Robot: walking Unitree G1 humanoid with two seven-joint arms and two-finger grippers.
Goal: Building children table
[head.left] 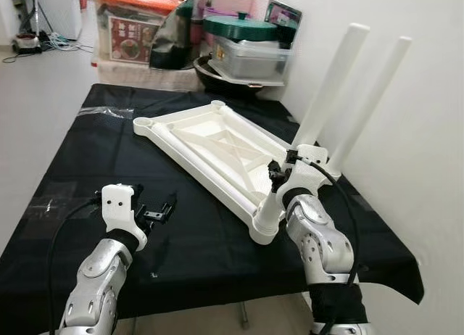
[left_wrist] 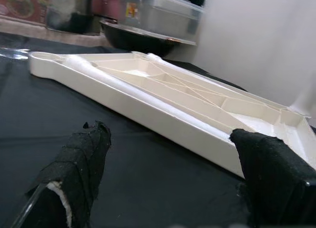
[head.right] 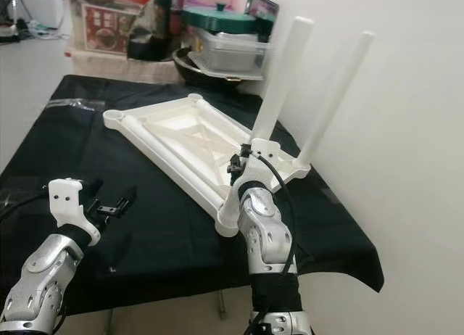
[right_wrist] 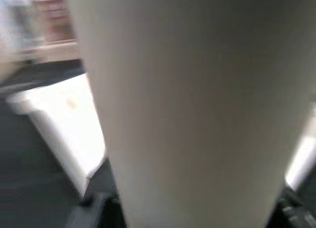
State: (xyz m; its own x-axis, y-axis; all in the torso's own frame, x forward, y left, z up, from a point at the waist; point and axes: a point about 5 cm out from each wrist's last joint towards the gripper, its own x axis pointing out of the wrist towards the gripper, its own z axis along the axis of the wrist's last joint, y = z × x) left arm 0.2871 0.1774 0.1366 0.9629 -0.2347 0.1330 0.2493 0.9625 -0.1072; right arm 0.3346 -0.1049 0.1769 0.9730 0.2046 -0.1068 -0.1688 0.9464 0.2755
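Note:
The white children's table top [head.left: 217, 143] lies upside down on the black cloth [head.left: 109, 154]. One white leg [head.left: 330, 85] rises slanted from its near corner socket [head.left: 265, 230]. My right gripper [head.left: 280, 174] is shut on the lower part of that leg, which looms large in the right wrist view [right_wrist: 187, 90]. A second white leg [head.left: 370, 99] stands in the right corner by the wall. My left gripper [head.left: 156, 212] is open and holds nothing. It hovers low over the cloth to the left of the table top, whose long side [left_wrist: 163, 114] lies ahead of the fingers [left_wrist: 79, 164].
At the back stand an orange-lidded box [head.left: 130, 27], a green-lidded pot [head.left: 239, 27], a clear container [head.left: 254, 59] and a black pan [head.left: 217, 77]. A white wall [head.left: 406, 132] runs close along the right. The cloth's front edge [head.left: 217, 299] is near my arms.

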